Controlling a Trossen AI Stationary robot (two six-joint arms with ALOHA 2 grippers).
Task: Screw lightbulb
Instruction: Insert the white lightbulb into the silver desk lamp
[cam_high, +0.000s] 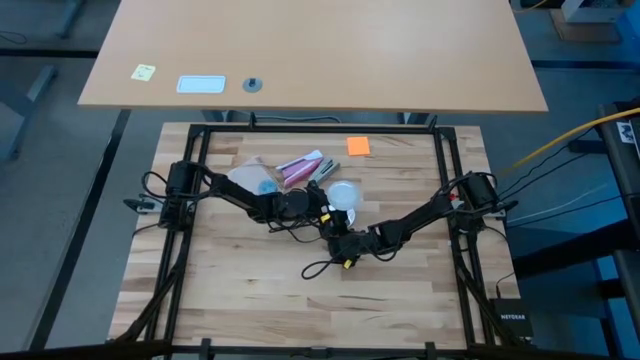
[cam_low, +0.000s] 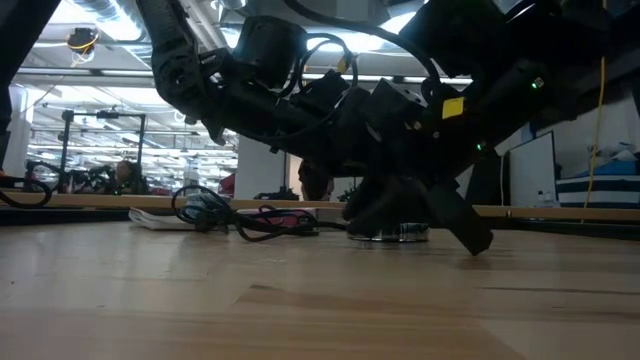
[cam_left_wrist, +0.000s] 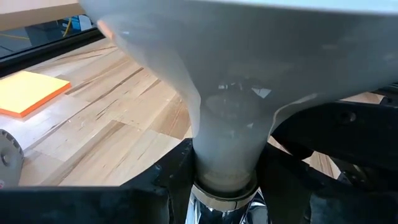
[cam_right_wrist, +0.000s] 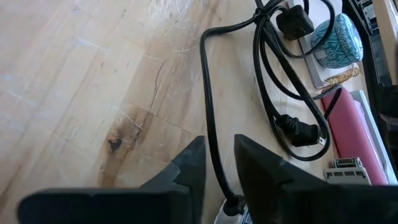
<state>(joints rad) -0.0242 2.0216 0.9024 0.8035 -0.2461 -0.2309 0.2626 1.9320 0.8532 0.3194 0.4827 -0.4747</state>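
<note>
The frosted-white lightbulb stands upright at the table's middle. In the left wrist view its globe fills the top and its neck runs down into the silvery socket. My left gripper reaches in from the left and is shut on the bulb. My right gripper comes from the right, low over the table, with the socket and its thin black cord between its fingers. In the low view the socket's base rests on the table under both dark grippers. My left gripper holds the bulb's tapering neck just above the socket, one finger on each side. The fingers come in about level from the table's left. The bulb stands upright with its base in the socket. My right gripper has the socket's top far back between its two fingers; its own fingers hide most of the contact. The fingers slant down toward the table, along the cord that runs out between them. The socket sits on the table.
A pink-and-white tube, a teal round thing and an orange sticky pad lie behind the bulb. The cord runs off to the left. More black cable with plugs lies beside the tube. A black frame borders the table.
</note>
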